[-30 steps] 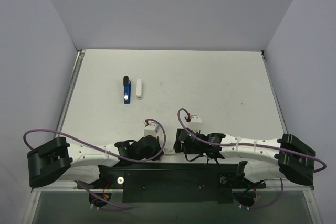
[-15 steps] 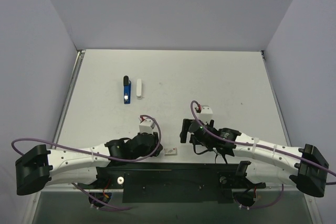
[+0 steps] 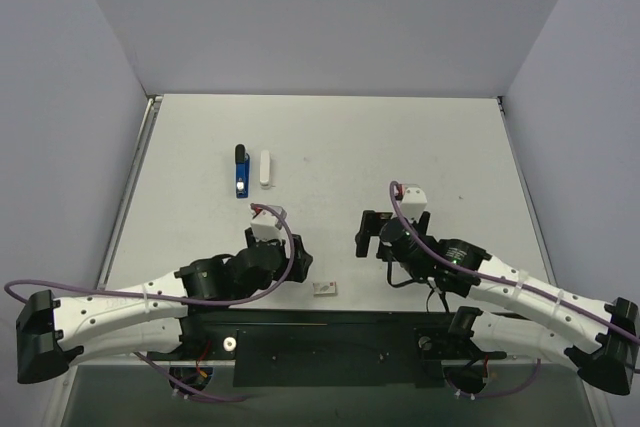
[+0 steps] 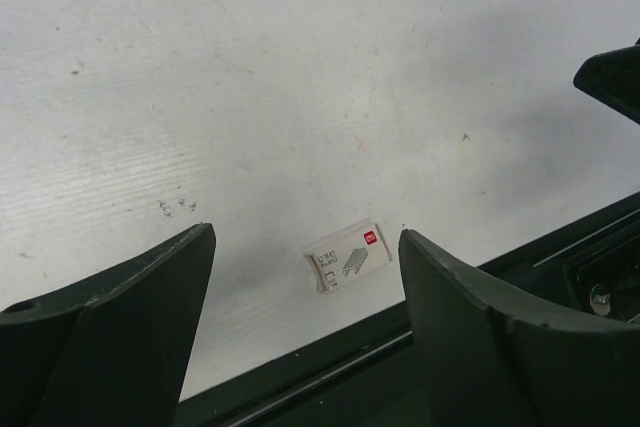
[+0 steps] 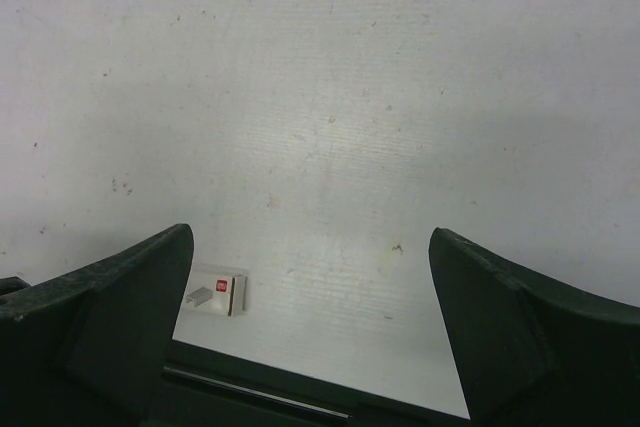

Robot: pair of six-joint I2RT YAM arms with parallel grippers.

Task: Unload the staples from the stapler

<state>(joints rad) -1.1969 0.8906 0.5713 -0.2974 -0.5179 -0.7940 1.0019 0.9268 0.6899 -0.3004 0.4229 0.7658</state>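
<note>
- step in hand, as we judged it: the approach. the small narrow blue stapler with a black end point(image 3: 240, 173) lay untouched on the flat white table point(image 3: 430, 147), far and left of centre, well apart from both arms.
- a short white bar point(image 3: 265, 168) lay just beside the stapler on its right, parallel to it. we could not tell what it was.
- left gripper point(image 4: 305, 237): fingers spread wide, nothing between them. right gripper point(image 5: 310, 235): likewise spread and empty.
- a small white card box with a red mark point(image 4: 347, 257) lay near the long black rail point(image 3: 330, 332) at the near edge, between the two grippers.
- next move, in our judgement: carry both arms forward and left, one to pin the body, the other to work the magazine. the stapler was far narrower than the fingers, so careful alignment was needed.
- room: bare table lay between arms and stapler. the white bar hemmed the stapler's right side; its left side was open.
</note>
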